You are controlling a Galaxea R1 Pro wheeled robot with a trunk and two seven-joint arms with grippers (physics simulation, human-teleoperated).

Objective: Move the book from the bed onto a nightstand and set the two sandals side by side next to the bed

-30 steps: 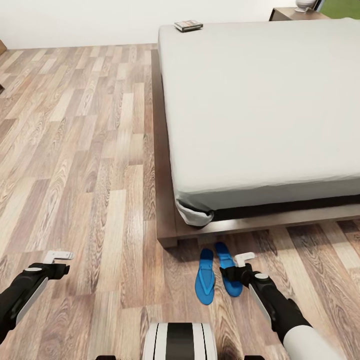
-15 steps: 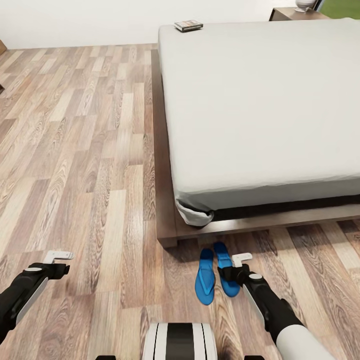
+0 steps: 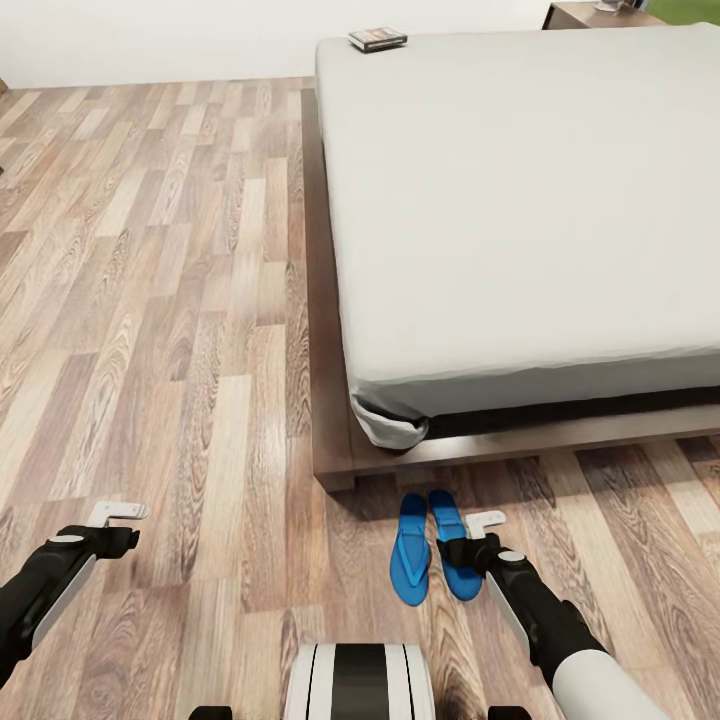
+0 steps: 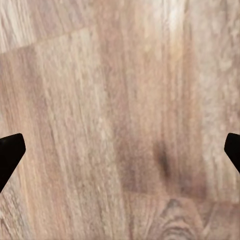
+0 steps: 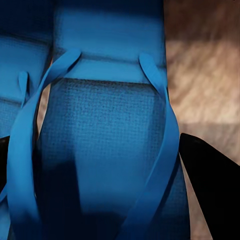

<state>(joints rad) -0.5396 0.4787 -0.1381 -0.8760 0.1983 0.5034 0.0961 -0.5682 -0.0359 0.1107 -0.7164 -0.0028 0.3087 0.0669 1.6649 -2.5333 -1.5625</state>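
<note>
I am looking down over a light wood-plank floor (image 3: 180, 330) in a white-walled bedroom, with the large low bed (image 3: 520, 200), its grey mattress on a dark brown wooden base, as my landmark. The two flat bright blue flip-flop sandals (image 3: 432, 545) are lying side by side on the floor just beside the near corner of the bed's foot, their heels pointing at the base. The right-hand sandal (image 5: 107, 145) is sitting directly under my right gripper (image 3: 478, 535), whose black fingers are spread wide and straddling its straps without pinching anything. The small dark paperback book (image 3: 378, 39) is resting on the far corner of the mattress, well apart from both arms, and a corner of a dark brown nightstand (image 3: 585, 14) is peeking past the bed's far side.

If I am nudging this sandal, I judge it best to be keeping the fingers level, closing across the sole's narrow width, and avoiding the neighbouring sandal so the pair is not disturbed.

My left gripper (image 3: 115, 515) is hanging over bare planks away from the bed, its fingertips (image 4: 11, 152) standing far apart on nothing. The right wrist view is giving me the strap detail and the touching edge of the second sandal; the head view is giving the pair's placement against the bed.
</note>
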